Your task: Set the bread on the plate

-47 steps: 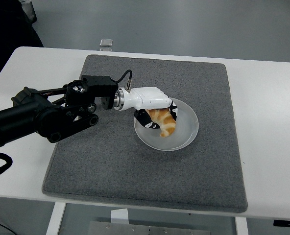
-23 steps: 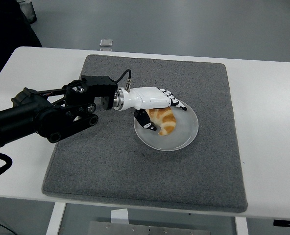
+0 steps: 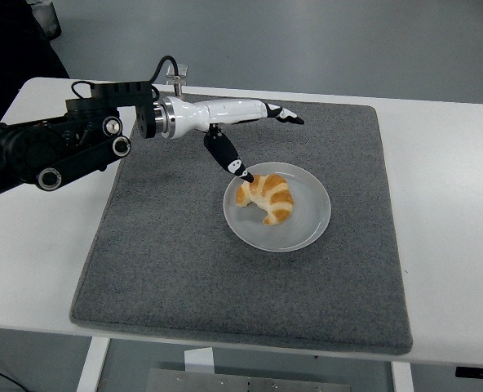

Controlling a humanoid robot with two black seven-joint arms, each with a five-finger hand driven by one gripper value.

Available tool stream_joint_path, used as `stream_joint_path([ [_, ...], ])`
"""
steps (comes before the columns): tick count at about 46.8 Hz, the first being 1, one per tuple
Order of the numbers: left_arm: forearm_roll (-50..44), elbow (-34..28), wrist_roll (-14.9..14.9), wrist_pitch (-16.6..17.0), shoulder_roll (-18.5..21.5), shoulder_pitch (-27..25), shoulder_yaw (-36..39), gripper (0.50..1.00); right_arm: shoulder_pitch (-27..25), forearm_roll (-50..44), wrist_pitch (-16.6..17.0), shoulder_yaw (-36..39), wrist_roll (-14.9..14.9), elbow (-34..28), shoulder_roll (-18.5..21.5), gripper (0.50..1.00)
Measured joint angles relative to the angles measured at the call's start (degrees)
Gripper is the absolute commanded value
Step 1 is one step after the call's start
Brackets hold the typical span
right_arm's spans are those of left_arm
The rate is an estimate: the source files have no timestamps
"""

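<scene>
A golden croissant (image 3: 267, 197) lies on the pale round plate (image 3: 307, 224), toward its left half. My left hand (image 3: 254, 131) hovers above and behind the plate, white with black fingertips, fingers stretched flat and spread, thumb (image 3: 228, 159) pointing down toward the plate's rim. It holds nothing and is clear of the bread. The black left arm (image 3: 58, 147) reaches in from the left edge. The right arm does not show.
The plate sits on a large grey mat (image 3: 250, 269) covering the middle of the white table (image 3: 445, 204). A small clear object (image 3: 177, 75) stands at the mat's far edge behind the hand. A dark shape fills the top left corner.
The hand let go of the croissant, opened flat, and rose up and back off the plate. The arm swung upward toward the far left. The croissant stays on the plate.
</scene>
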Motion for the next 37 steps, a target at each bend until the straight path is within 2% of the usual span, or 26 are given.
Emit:
stream_joint_path([
  [7,-13.0,0.8,0.0,-3.9,4.6,-2.3,-1.9,0.999,0.0,0.0,0.0,0.0,0.0,0.0,0.0,0.952],
  [12,-23.1,2.8,0.1,-4.5,6.9,-2.8,-3.4,0.999,0.0,0.0,0.0,0.0,0.0,0.0,0.0,0.952],
  [21,-40.5,6.8,0.1,-4.8,8.5,-2.0,-4.1,0.999,0.0,0.0,0.0,0.0,0.0,0.0,0.0,0.952],
  [25,-45.6,8.2,0.1,-4.9,9.4,-1.4,-4.2,0.996,0.0,0.0,0.0,0.0,0.0,0.0,0.0,0.952],
  [37,-53.2,8.9,0.8,-5.6,11.2,1.3,-4.2,0.996,0.0,0.0,0.0,0.0,0.0,0.0,0.0,0.952],
])
